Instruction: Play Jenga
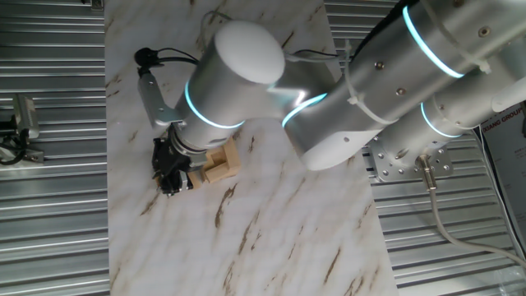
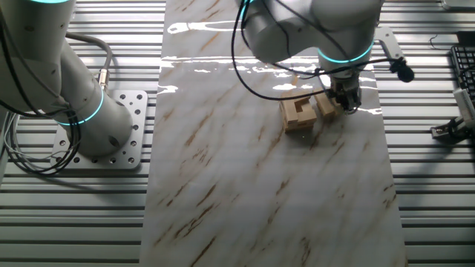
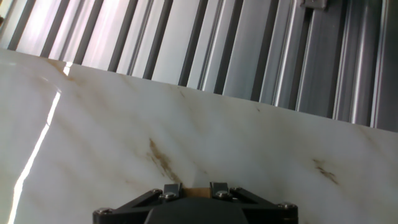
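Note:
The Jenga stack [image 1: 222, 162] is a low pile of tan wooden blocks on the marble table, next to my hand; it also shows in the other fixed view [image 2: 298, 116]. My gripper [image 1: 174, 176] is low over the table beside the stack, also seen in the other fixed view [image 2: 346, 101]. One tan block [image 2: 325, 107] lies at the stack's side, under the gripper. In the hand view the gripper [image 3: 189, 189] has its two fingers closed on a tan block [image 3: 189, 190], of which only a thin strip shows between them.
The marble table top [image 2: 252, 193] is ringed by ribbed metal flooring [image 3: 261, 50]. Its far edge is close ahead of the gripper in the hand view. The arm's base plate [image 2: 119, 133] stands left of the table. A keyboard [image 2: 464, 70] lies at the right.

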Controlling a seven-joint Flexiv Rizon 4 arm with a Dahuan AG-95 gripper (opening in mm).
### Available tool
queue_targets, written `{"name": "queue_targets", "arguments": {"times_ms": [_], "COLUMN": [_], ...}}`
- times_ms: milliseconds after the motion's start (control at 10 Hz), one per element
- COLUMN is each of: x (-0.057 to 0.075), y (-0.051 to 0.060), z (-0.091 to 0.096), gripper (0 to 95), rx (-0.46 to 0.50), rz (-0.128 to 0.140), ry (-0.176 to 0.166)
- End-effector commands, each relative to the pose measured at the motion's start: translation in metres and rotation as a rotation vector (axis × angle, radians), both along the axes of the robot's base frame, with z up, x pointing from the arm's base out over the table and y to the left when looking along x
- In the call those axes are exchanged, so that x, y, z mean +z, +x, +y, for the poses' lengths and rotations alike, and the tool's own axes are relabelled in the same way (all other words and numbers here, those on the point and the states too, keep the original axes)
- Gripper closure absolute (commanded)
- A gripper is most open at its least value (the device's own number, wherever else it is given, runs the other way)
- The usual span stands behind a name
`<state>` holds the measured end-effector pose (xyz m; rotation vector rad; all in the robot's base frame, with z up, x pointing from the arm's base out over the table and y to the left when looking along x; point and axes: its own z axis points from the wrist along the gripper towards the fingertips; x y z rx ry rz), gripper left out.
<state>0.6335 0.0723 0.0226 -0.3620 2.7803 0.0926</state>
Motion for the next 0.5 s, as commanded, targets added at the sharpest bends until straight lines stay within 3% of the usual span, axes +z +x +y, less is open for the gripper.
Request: {"name": "queue_targets", "arguments": {"times_ms": [100, 500], "x": [0.0004, 0.0004], "y": [0.0006, 0.0006], "z": [-0.0005, -0.0005], "gripper": [95.0, 95.0], "rx": [0.002, 0.001], "rz": [-0.001, 0.002], "ry": [-0.001, 0.002]}}
